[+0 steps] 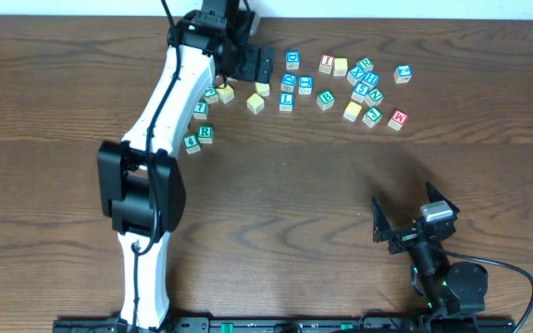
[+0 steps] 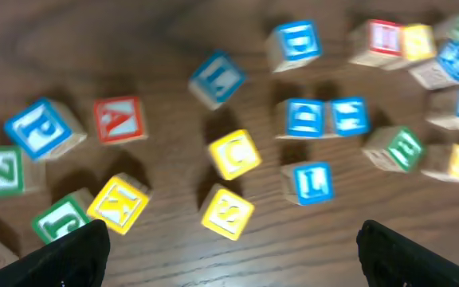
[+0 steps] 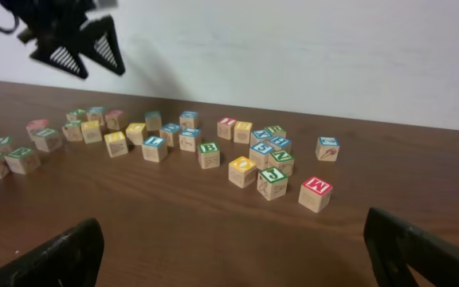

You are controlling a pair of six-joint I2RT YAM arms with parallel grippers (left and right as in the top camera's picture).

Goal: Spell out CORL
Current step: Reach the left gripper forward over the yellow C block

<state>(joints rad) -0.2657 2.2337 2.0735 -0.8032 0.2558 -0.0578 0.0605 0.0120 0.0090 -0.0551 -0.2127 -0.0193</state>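
Left gripper (image 2: 231,253) is hovering, fingers splayed wide, arm lying outstretched. Between the fingers its wrist view is showing a yellow C cube (image 2: 235,153), illegible overhead. Right gripper (image 1: 405,211) is gaping too, tucked back.

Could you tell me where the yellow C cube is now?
In the left wrist view, the small wooden yellow C cube sits mid-frame, just above the yellow S cube and left of the blue L cube.

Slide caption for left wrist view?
Open left gripper hovers over scattered letter cubes, yellow C cube just ahead.
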